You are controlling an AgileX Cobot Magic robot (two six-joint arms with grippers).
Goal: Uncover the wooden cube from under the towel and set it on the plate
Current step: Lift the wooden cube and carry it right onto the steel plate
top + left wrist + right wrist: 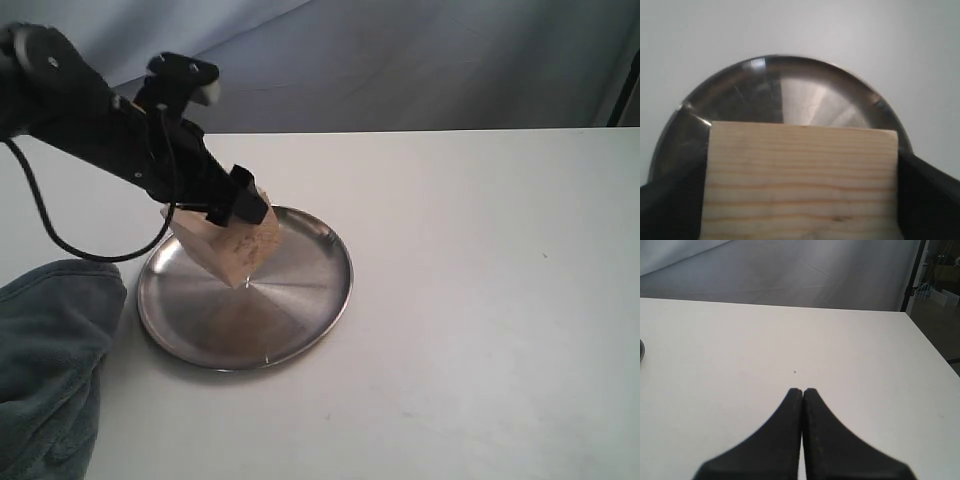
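Exterior view: the towel (50,360) is seen heaped at the near left, well apart from the cube (240,248), so the uncovering is judged done. The cube is clamped in the left gripper (238,205) and held tilted over the plate (325,290). Its lowest corner is at or just above the plate's middle, and contact cannot be made out.

Left wrist view: the cube's grained face is shown with black fingers (927,200) pressed against both its sides. The plate's shiny rim is seen beyond it.

Right wrist view: the right gripper (803,405) is seen with its tips pressed together and nothing between them, above the bare table (840,350).

Placing is judged nearly finished. The cube has yet to be set flat and let go.
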